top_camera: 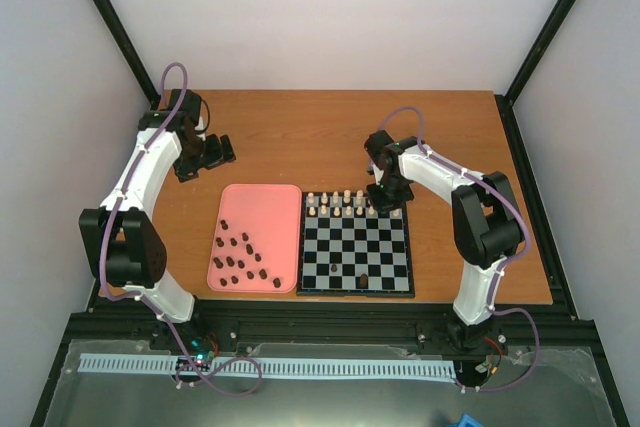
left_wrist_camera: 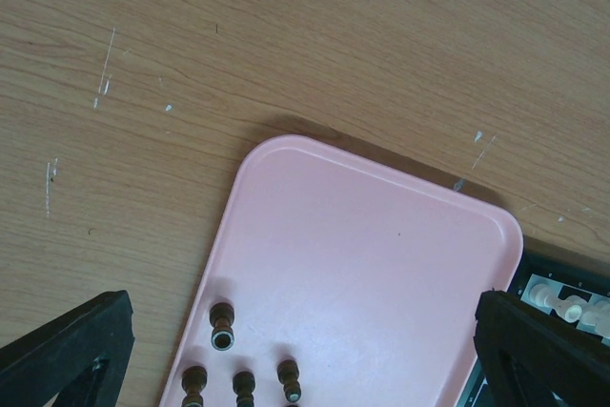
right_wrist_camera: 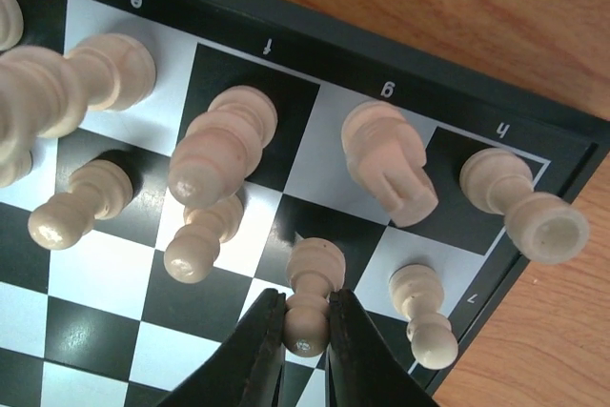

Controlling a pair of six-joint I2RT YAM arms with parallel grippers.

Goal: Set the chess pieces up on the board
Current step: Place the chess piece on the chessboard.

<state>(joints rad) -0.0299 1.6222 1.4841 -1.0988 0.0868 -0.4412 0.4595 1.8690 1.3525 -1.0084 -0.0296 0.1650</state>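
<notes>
The black and white board (top_camera: 356, 255) lies right of centre. Cream pieces (top_camera: 340, 202) stand in two rows along its far edge; two dark brown pieces (top_camera: 362, 279) stand near its front edge. Several dark brown pieces (top_camera: 240, 259) lie on the pink tray (top_camera: 262, 205). My right gripper (right_wrist_camera: 307, 331) is shut on the head of a cream pawn (right_wrist_camera: 311, 297) standing on a black square in the second row, near the board's far right corner (top_camera: 388, 197). My left gripper (top_camera: 205, 152) hangs open and empty above the wood beyond the tray's far left corner; its fingertips (left_wrist_camera: 71, 350) frame brown pieces (left_wrist_camera: 221, 324).
The wooden table (top_camera: 300, 132) extends behind the tray and board. In the right wrist view a cream knight (right_wrist_camera: 386, 161), rook (right_wrist_camera: 524, 205) and neighbouring pawn (right_wrist_camera: 424, 316) crowd close around the held pawn. The board's right border (right_wrist_camera: 534, 264) is near.
</notes>
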